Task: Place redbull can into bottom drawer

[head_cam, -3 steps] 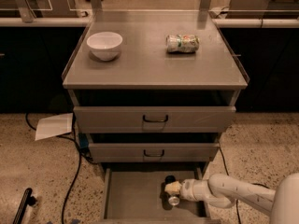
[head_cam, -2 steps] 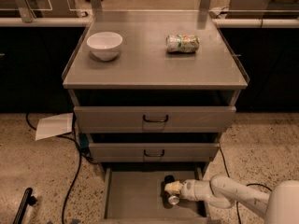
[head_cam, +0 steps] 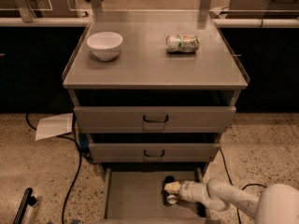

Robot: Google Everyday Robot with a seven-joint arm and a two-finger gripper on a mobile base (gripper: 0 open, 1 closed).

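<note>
The bottom drawer (head_cam: 135, 195) of the grey cabinet is pulled out and shows its flat grey inside. My gripper (head_cam: 171, 188) reaches in from the right, low over the drawer's right half. It is shut on the redbull can (head_cam: 172, 199). Only the can's dark body and one silver end show around the cream fingertips. The can is held just above or on the drawer floor; I cannot tell which.
On the cabinet top (head_cam: 149, 64) sit a white bowl (head_cam: 105, 45) and a green and white can (head_cam: 182, 43) lying on its side. The two upper drawers (head_cam: 154, 119) with black handles overhang the bottom one. A paper sheet (head_cam: 54, 126) and cables (head_cam: 74, 171) lie on the floor at the left.
The gripper and can have moved lower into the bottom drawer. The arm behind them has shifted slightly.
</note>
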